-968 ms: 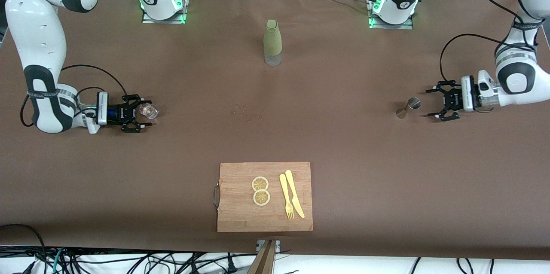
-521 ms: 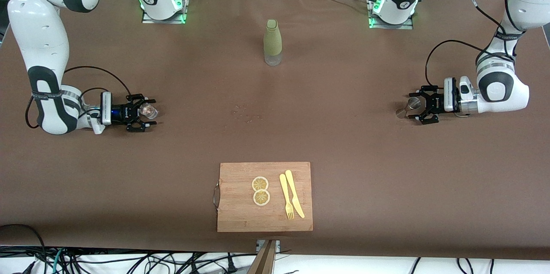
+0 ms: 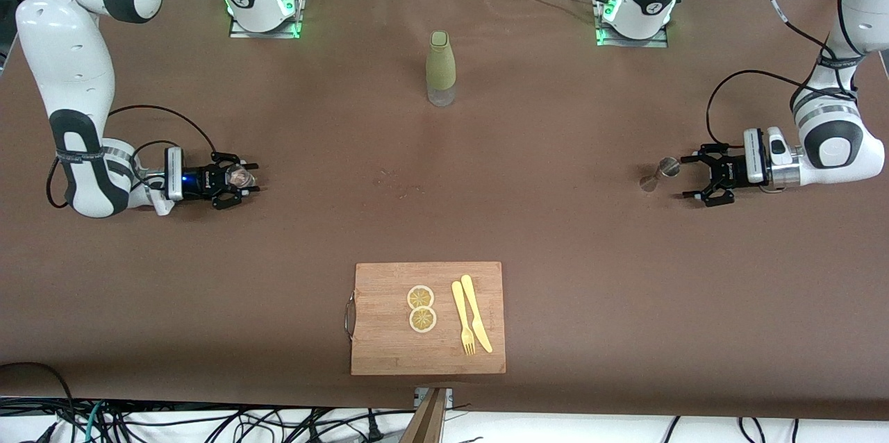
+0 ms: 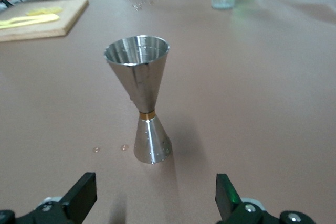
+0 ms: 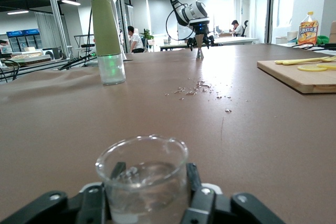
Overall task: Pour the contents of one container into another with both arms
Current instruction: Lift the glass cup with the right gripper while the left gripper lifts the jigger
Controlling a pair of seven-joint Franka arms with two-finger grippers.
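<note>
Both low: right tool [image 3: 241,180] grips glass [image 3: 241,178].

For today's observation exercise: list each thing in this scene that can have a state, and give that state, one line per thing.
Jigger: upright on the table, ungrasped, apart from the jaws.
Left gripper: open, beside the jigger.
Glass: upright, between the right jaws.
Right gripper: shut on the glass.
Bottle: upright, capped, untouched.
Fork and knife: lying flat on the cutting board.
Lemon slices: flat on the board.

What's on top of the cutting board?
On the cutting board: two lemon slices, a yellow fork and a yellow knife. Anything beneath them is covered.
</note>
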